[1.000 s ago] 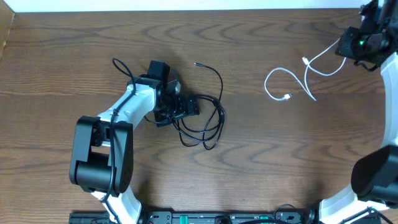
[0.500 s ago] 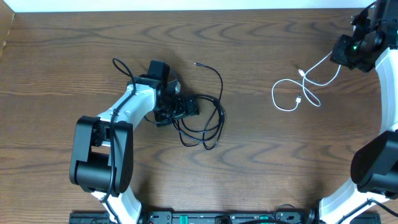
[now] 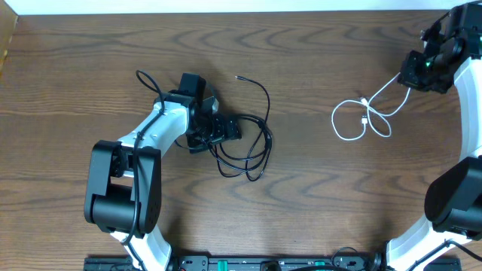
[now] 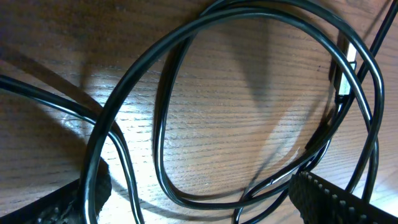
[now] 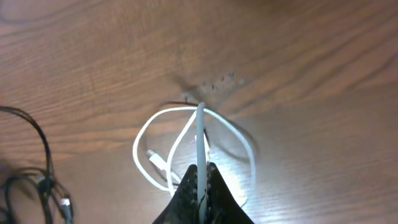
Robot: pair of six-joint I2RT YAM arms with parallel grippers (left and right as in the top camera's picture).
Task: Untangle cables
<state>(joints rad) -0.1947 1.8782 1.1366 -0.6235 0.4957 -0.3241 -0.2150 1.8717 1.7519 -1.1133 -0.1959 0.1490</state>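
The white cable (image 5: 200, 124) lies at the right end of the bench (image 3: 316, 196) in a couple of loose loops, well apart from the black cables (image 4: 159, 137), which sit in a knotted coil left of centre. The right hand (image 5: 200, 177) is clenched on one strand of the white cable, which rises taut from the loops to its fingertips. The left hand (image 3: 226, 129) is released, with its fingers spread wide and low over the black coil and a loop lying between them. Nothing is gripped there.

All of these cords look light, thin and limp. They will likely drag and slide rather than lift as one piece, and a pull on one strand may tighten a crossing. The black cords are smooth and probably slippery. The best hold is likely just behind a plug end, or on a single outer loop — not where strands overlap.
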